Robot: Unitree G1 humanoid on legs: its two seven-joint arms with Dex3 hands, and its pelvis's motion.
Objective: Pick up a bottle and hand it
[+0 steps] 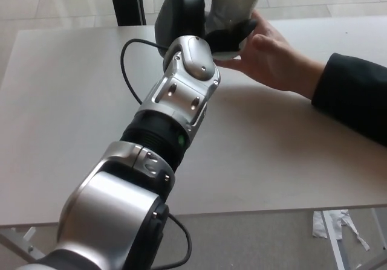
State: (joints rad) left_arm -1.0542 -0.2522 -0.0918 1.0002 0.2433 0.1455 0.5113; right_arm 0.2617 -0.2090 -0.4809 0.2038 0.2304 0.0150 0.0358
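Note:
A white bottle [236,4] is held up near the top of the head view, its top cut off by the picture's edge. My left hand [196,19] is shut on it, black fingers [233,35] wrapped round its lower part. A person's hand [275,55] reaches in from the right in a dark sleeve [357,95]; its fingers touch the bottle's base and right side. My right hand does not show.
My left arm [175,107] stretches across the beige table [60,101], with a black cable [130,64] looping beside it. A dark post [126,3] stands behind the table's far edge. White scraps [335,225] lie on the floor at lower right.

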